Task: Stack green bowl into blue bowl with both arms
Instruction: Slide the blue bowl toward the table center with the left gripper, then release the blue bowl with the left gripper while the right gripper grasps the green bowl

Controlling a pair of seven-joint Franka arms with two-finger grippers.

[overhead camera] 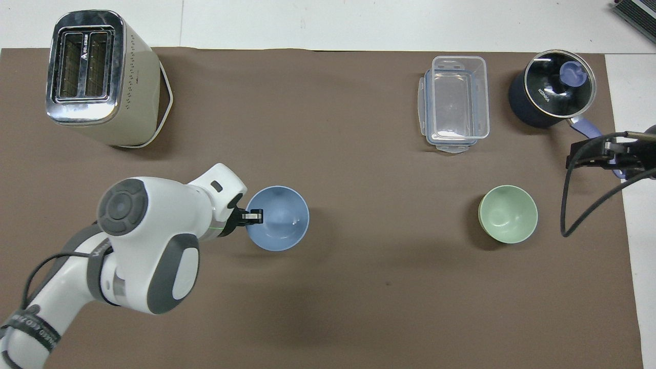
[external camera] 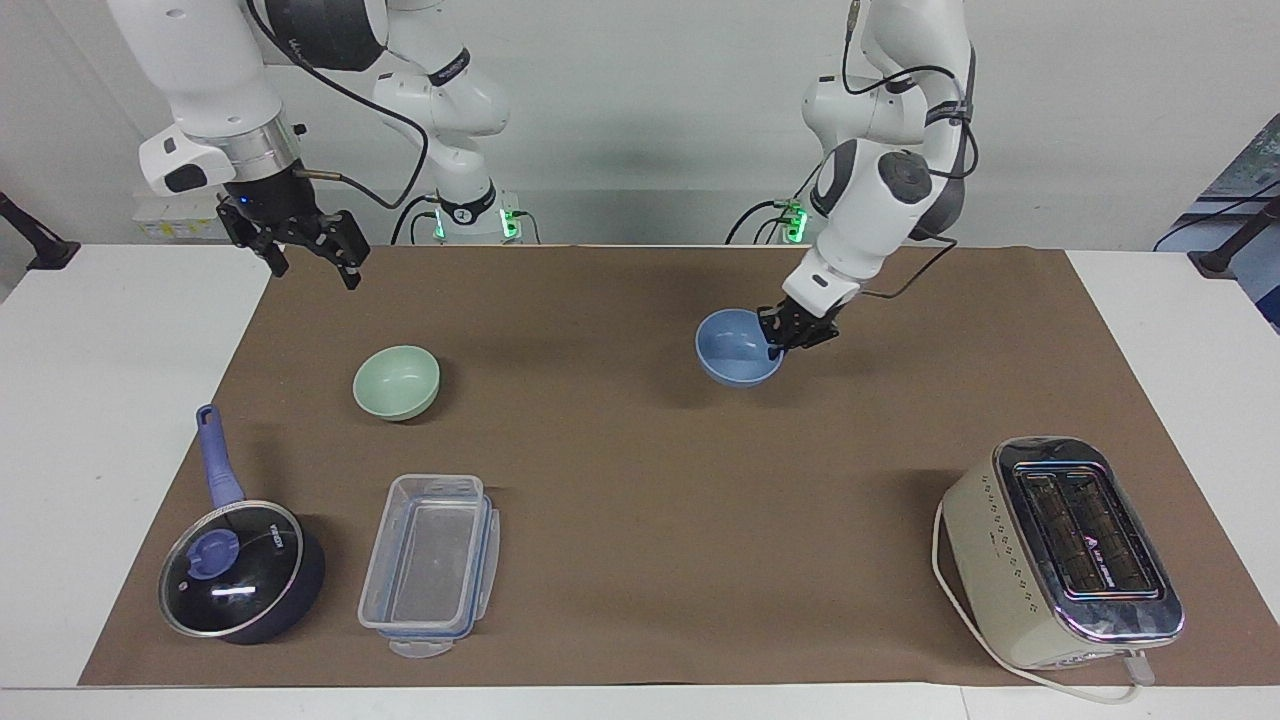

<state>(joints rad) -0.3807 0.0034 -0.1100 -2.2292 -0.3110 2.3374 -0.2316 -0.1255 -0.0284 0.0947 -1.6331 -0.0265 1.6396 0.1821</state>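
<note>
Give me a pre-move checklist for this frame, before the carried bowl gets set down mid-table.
1. Left gripper shut on the rim of the small periwinkle-blue matte bowl: ok.
2. Blue bowl upright, mouth up: ok.
3. Brown mat bare under the blue bowl: ok.
4. Small pale mint-green matte bowl upright on the mat, untouched: ok.
5. Right gripper open, waiting in the air near the mat's corner at its own end: ok.
6. Blue bowl lifted off the mat: cannot tell.

"KONKA" in white letters on the glass lid [overhead camera: 554, 84] of the saucepan [overhead camera: 533, 110], at the mat's corner toward the right arm's end. The toaster's [overhead camera: 102, 77] logo is unreadable.
</note>
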